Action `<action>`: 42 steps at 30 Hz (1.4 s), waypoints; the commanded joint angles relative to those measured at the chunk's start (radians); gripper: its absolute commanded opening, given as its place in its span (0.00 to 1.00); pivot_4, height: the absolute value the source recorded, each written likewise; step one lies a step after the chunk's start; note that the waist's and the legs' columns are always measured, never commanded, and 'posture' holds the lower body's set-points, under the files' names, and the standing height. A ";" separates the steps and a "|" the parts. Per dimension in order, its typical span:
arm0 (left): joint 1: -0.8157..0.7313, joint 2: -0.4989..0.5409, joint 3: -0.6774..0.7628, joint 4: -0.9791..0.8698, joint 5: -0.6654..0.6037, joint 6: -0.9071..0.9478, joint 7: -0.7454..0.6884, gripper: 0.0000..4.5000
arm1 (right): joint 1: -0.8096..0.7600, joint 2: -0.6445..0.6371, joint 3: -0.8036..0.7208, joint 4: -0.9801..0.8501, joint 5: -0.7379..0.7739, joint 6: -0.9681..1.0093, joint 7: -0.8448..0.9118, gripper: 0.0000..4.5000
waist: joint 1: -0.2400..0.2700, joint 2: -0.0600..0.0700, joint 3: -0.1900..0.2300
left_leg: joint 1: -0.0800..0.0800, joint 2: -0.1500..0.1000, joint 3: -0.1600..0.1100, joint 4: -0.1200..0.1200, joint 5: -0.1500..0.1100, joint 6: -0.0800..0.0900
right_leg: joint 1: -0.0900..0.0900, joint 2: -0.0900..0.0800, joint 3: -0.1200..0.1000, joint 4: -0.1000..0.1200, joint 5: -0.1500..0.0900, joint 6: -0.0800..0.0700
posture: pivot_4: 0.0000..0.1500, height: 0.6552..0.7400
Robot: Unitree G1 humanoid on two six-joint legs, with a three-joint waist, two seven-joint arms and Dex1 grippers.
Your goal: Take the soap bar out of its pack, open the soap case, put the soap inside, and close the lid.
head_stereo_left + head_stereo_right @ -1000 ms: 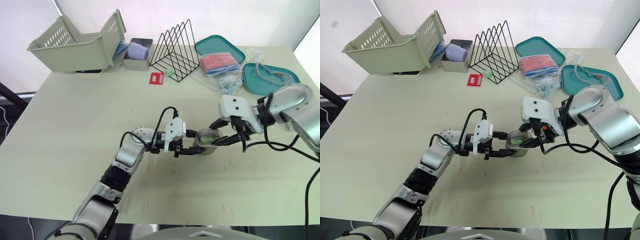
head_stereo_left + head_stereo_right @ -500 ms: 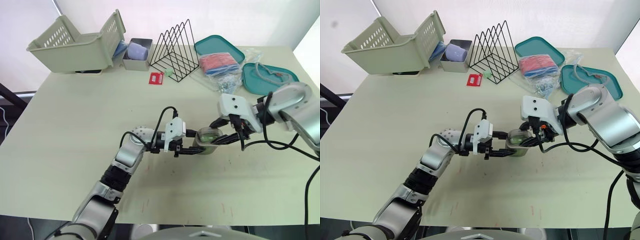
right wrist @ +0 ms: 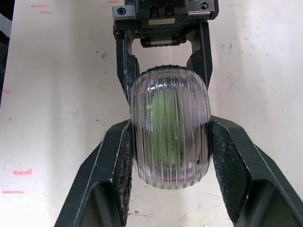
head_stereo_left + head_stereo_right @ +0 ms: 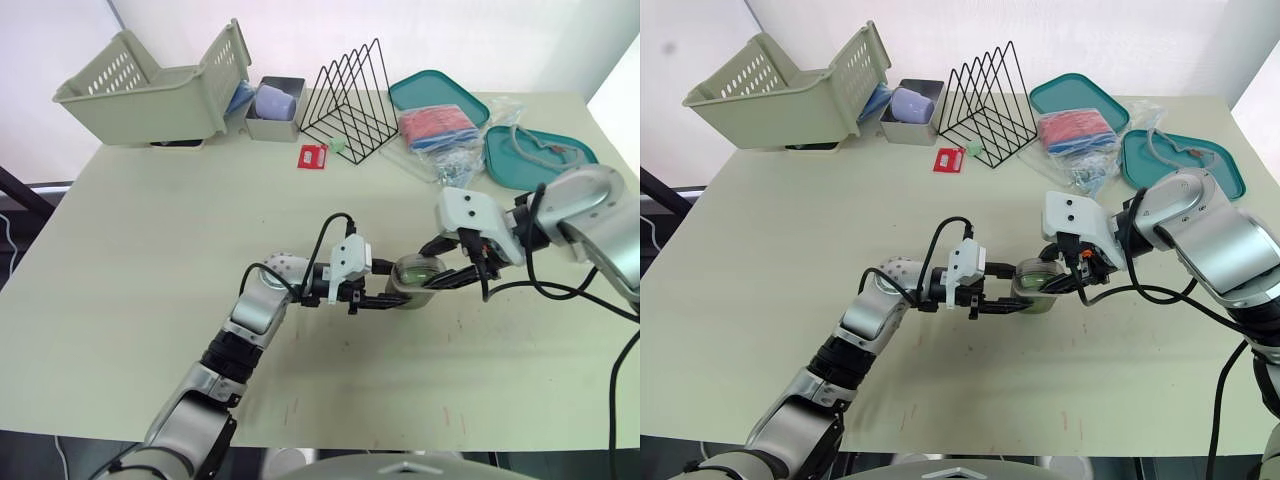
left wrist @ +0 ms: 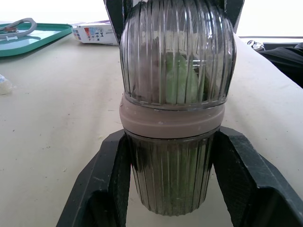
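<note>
One soap case (image 4: 416, 271) (one soap (image 3: 164, 122) inside) clenched in left gripper (image 4: 393, 297) and right gripper (image 4: 441, 281).

No lettering can be read anywhere: the small red card (image 4: 313, 157) lying on the table (image 4: 150, 230) and the white box (image 5: 97, 33) just beside the teal tray (image 5: 28, 40) both carry print, but it is too small to make out.
</note>
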 commanded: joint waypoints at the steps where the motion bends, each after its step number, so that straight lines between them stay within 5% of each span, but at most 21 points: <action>1: -0.008 -0.002 -0.004 -0.022 0.003 -0.007 0.001 0.45 | 0.021 -0.001 0.026 0.011 -0.016 0.000 -0.023 0.40 | 0.000 0.000 0.000 | 0.000 0.000 0.000 0.000 0.000 0.000 | 0.000 0.000 0.000 0.000 0.000 0.000 | 1.00 1.00; 42: -0.009 0.000 -0.005 -0.019 0.003 -0.004 -0.006 0.45 | -0.040 -0.045 -0.011 -0.010 0.055 0.016 0.014 0.40 | 0.000 0.000 0.001 | -0.001 0.000 0.000 0.000 0.000 0.000 | -0.001 0.000 0.000 0.000 0.000 0.000 | 1.00 1.00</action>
